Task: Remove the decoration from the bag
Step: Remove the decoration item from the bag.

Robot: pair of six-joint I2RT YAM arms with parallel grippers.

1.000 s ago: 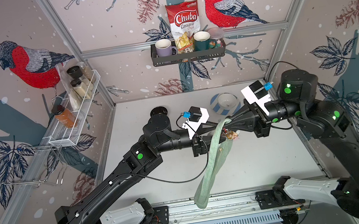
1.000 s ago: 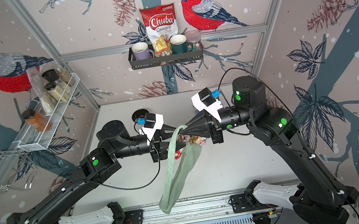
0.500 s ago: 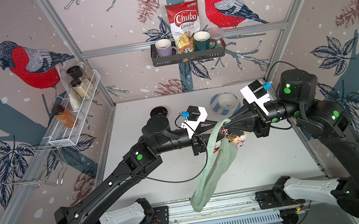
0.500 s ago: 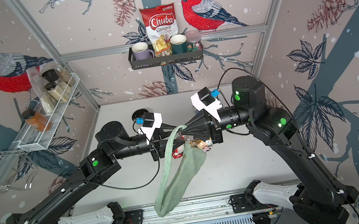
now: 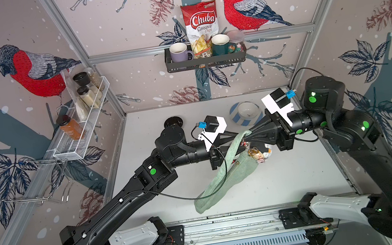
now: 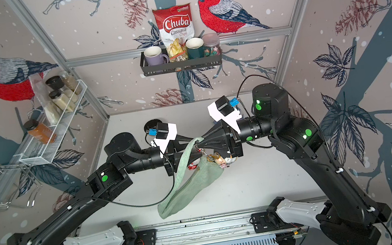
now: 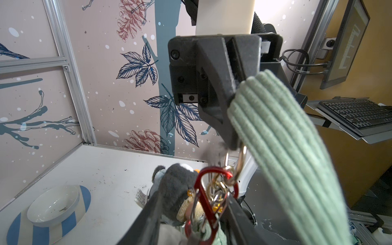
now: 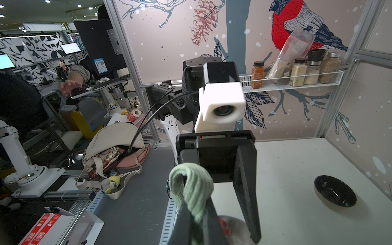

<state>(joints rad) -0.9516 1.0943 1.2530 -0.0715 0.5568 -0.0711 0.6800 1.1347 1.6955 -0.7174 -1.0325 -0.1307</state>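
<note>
The sage-green ribbed-fabric crescent bag (image 5: 233,175) hangs in the air over the middle of the white desk (image 5: 289,180), and both top views show it (image 6: 198,180). Its matching green strap (image 7: 275,137) rises to the right hand (image 5: 246,135), whose jaws are clamped tight on a fold of it. In the right wrist view the strap (image 8: 191,191) loops over and drops between the fingers. From there the bag sags down toward the front rail. I cannot tell whether its lower tip touches the desk.

The decoration is a dark grey plush toy (image 7: 176,184) on a red metal carabiner (image 7: 212,191) with gold-coloured rings. It dangles at the bag's upper end, just below the right hand's fingertips. The left hand (image 7: 193,203) comes in from the opposite side with its jaws partway open. One finger stands on each side of the plush toy and carabiner, but whether they press on them cannot be told.

The two hands meet almost tip to tip. In the top views the strap falls across the left hand (image 6: 197,149) and hides part of its fingers.

A blue-and-white striped saucer with a white bowl (image 5: 247,113) sits near the back wall, behind the hands. A black bowl (image 5: 172,122) lies beyond the left arm. On the back wall a black shelf (image 5: 206,61) holds a lilac mug, a red-and-white chips packet and a dark green mug.
</note>
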